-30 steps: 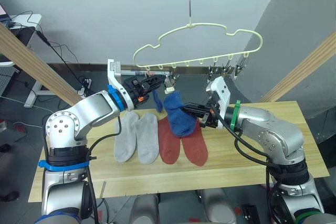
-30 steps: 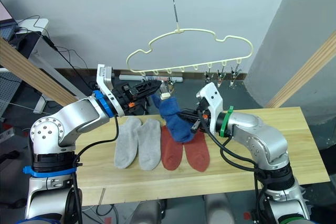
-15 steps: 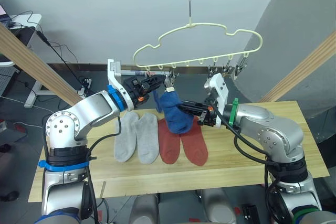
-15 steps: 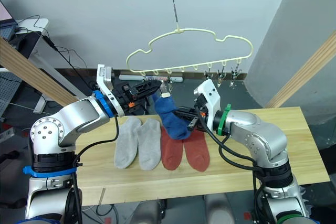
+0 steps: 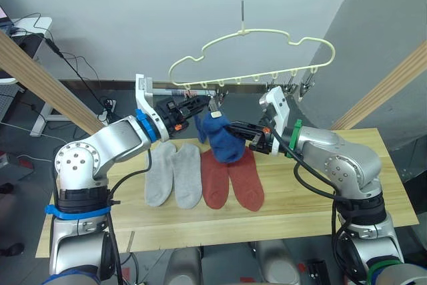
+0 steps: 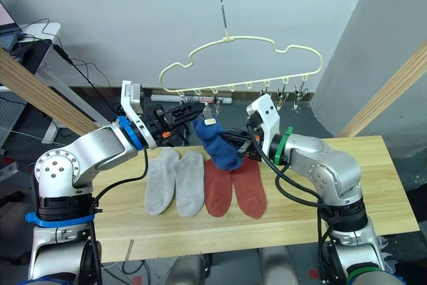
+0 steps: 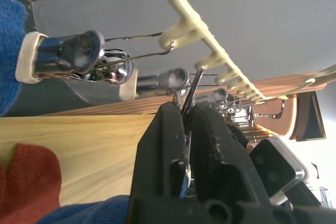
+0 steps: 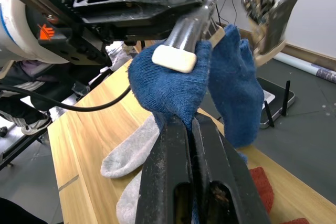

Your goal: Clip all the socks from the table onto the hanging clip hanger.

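Observation:
The pale yellow clip hanger (image 5: 253,51) hangs over the table (image 5: 313,211). My left gripper (image 5: 204,103) is shut on one of its metal clips (image 7: 68,59), whose cream pad (image 8: 173,59) lies against the cuff of a blue sock (image 5: 221,139). My right gripper (image 5: 235,127) is shut on that sock and holds it up at the clip. A second blue sock (image 8: 239,87) hangs right behind it, under another clip. Two light grey socks (image 5: 173,173) and two rust red socks (image 5: 232,179) lie flat side by side on the table.
Slanted wooden poles rise at the left (image 5: 33,71) and right (image 5: 387,88). More clips (image 5: 293,88) dangle from the hanger's right end. A desk with cables (image 5: 27,31) stands at the back left.
My right gripper has lifted the blue sock up and leftward, bringing its cuff to the clip held by my left gripper. The left gripper has barely moved.

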Action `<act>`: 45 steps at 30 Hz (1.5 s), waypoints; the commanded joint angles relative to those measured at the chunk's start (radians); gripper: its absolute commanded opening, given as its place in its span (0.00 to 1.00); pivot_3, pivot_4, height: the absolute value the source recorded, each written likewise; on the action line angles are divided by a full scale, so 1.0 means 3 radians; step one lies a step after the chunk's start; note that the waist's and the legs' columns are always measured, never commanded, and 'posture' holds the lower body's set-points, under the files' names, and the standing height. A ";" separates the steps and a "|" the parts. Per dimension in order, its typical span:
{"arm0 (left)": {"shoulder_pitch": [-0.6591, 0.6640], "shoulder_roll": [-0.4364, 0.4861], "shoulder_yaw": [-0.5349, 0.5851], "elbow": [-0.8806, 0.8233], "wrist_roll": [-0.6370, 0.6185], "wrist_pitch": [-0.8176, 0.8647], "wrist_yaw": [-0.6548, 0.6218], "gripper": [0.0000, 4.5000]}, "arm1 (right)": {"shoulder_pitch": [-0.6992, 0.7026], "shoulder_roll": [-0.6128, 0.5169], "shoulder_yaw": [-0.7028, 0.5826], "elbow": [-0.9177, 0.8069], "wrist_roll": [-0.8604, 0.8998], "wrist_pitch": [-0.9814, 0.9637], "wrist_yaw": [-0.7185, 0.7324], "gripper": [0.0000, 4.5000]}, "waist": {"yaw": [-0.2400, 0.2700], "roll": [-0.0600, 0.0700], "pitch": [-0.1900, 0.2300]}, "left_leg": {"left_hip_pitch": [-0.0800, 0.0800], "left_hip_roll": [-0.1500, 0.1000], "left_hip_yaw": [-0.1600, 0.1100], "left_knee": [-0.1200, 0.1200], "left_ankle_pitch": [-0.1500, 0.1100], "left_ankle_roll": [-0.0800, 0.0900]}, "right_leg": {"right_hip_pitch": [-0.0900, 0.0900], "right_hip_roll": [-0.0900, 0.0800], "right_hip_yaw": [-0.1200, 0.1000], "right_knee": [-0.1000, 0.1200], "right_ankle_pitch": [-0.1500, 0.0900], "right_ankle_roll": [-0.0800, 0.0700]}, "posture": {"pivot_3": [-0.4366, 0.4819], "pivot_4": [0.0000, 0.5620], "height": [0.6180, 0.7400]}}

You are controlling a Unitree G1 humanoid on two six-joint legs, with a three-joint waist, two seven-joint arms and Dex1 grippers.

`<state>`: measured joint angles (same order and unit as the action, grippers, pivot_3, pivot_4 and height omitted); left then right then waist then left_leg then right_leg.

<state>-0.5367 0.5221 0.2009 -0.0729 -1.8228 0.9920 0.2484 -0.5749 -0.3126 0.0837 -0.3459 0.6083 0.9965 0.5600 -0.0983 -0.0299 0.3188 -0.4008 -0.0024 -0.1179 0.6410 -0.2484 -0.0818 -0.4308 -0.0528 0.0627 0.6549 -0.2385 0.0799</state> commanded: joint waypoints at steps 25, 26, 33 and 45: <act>0.0937 0.0591 -0.0460 -0.1735 0.2432 -0.0600 -0.1652 1.00 | 0.0548 -0.0690 0.0090 0.0058 -0.0452 -0.0786 0.0455 0.99 | 0.0070 0.0000 0.0001 | -0.0039 -0.0001 0.0003 -0.0001 0.0000 0.0000 | -0.0041 -0.0003 -0.0001 -0.0002 0.0001 -0.0002 | 0.40 0.52 1.00; 0.0990 0.0577 -0.0530 -0.1781 0.2658 -0.0735 -0.1715 1.00 | 0.0604 -0.0772 0.0038 -0.0067 -0.0417 -0.0789 0.0481 0.99 | 0.0071 0.0001 0.0001 | -0.0041 -0.0001 0.0003 -0.0001 0.0000 0.0001 | -0.0041 -0.0003 -0.0001 -0.0006 0.0001 -0.0002 | 0.39 0.52 1.00; 0.1131 0.0283 -0.0922 -0.1832 0.3871 -0.1654 -0.1988 1.00 | 0.0678 -0.0816 -0.0505 -0.0767 0.0031 -0.0748 0.0373 0.99 | 0.0059 0.0000 0.0001 | -0.0047 0.0002 0.0007 0.0000 -0.0002 0.0003 | -0.0041 -0.0002 0.0000 -0.0019 0.0004 0.0000 | 0.37 0.51 1.00; 0.0907 -0.0482 -0.1309 -0.1250 0.5063 -0.2505 -0.1937 0.75 | 0.0832 -0.0664 -0.0593 -0.1173 0.0037 -0.1057 0.0067 1.00 | 0.0054 0.0001 0.0000 | -0.0049 0.0000 0.0008 0.0015 -0.0003 0.0009 | -0.0034 -0.0002 0.0001 -0.0020 0.0012 0.0007 | 0.32 0.52 1.00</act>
<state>-0.2488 0.3911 -0.1785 -0.4535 -0.3618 0.2990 -0.3442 -0.3093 -0.5140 -0.0643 -0.6429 0.6100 0.7112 0.5995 -0.0820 -0.0295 0.3189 -0.4155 -0.0026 -0.1155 0.6455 -0.2489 -0.0785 -0.4412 -0.0536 0.0633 0.6488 -0.2342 0.0822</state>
